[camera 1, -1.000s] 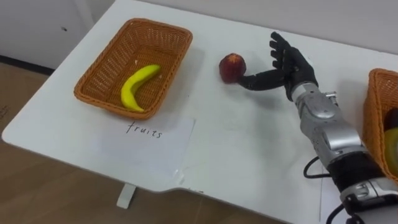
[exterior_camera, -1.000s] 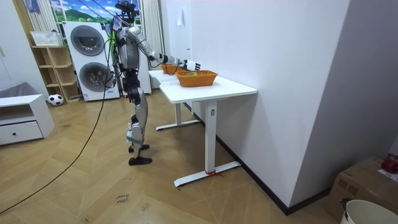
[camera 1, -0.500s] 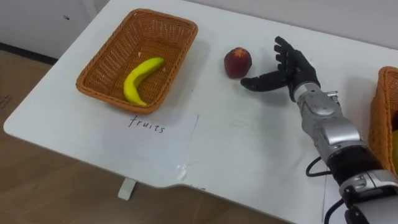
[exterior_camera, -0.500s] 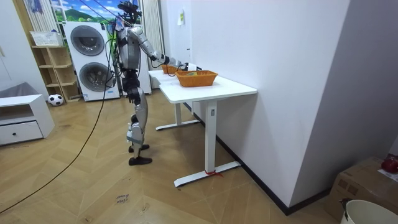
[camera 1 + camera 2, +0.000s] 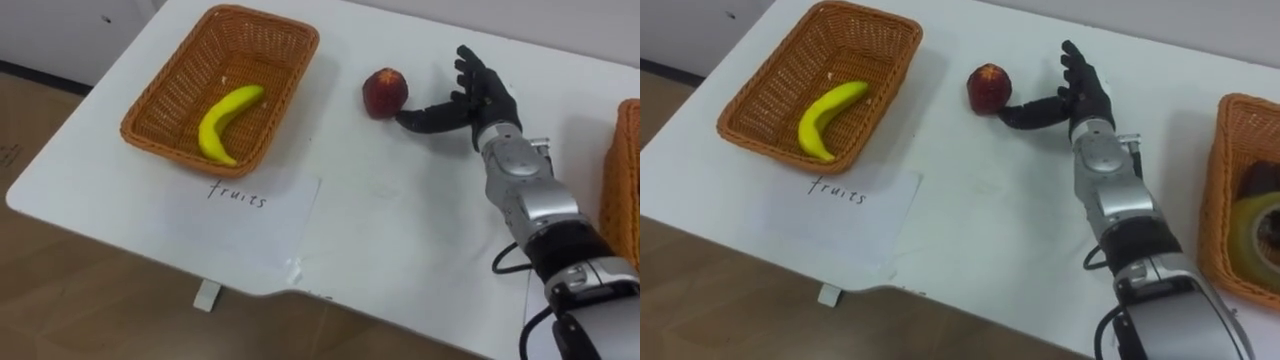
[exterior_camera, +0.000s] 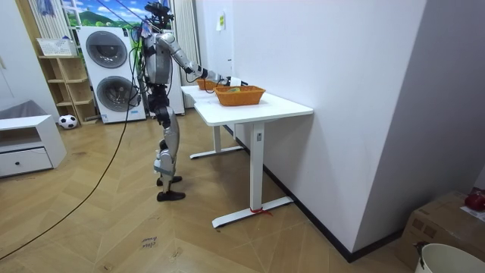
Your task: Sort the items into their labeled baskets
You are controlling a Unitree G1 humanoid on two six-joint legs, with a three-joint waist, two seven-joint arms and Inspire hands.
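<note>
A red apple (image 5: 384,92) (image 5: 988,88) lies on the white table (image 5: 400,240) between the two wicker baskets. My right hand (image 5: 478,96) (image 5: 1080,92) is open just to the right of it, fingers straight and thumb stretched out toward the apple's near side, touching or nearly touching it. The left basket (image 5: 170,120) (image 5: 760,125) holds a yellow banana (image 5: 226,122) (image 5: 830,120). A paper sheet marked "fruits" (image 5: 240,215) lies in front of that basket. The right basket (image 5: 1225,200) holds a roll of tape (image 5: 1258,232) and a dark object.
The table's near edge (image 5: 250,290) runs along the bottom with wooden floor below. In the room view the robot (image 6: 159,83) stands at the table's long side, right arm stretched over it, with washing machines (image 6: 114,72) behind.
My right hand has stayed close to the apple. The apple is still on the table.
</note>
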